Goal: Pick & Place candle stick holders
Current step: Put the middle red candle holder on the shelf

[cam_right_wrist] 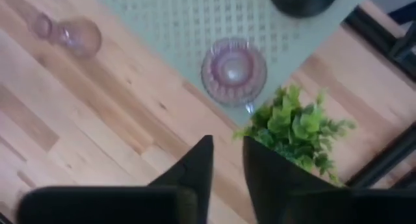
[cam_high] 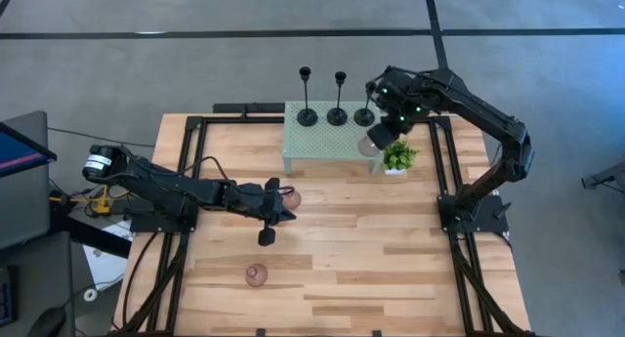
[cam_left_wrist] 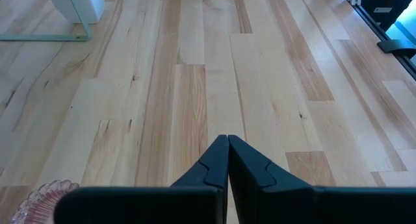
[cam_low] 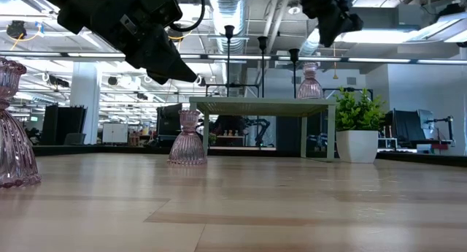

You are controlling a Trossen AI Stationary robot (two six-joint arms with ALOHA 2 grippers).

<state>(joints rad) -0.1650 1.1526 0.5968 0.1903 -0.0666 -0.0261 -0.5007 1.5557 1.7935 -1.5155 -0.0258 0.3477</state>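
Left gripper (cam_high: 268,236), fingers pressed together and empty, hangs above mid-worktop; one pink holder (cam_high: 256,274) stands near the front edge, another (cam_high: 290,197) just beside its wrist. Right gripper (cam_right_wrist: 226,160), narrowly parted and empty, hovers above the pink holder (cam_right_wrist: 233,69) on the mesh stand's (cam_high: 303,142) right front corner, by three black holders (cam_high: 335,111).

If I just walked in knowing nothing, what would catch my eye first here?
Probably the three black candle stick holders lined up along the far edge of the pale green mesh stand, with a pink holder near the stand's corner, under the raised right gripper. Then the left gripper, shut, above the bare table middle.
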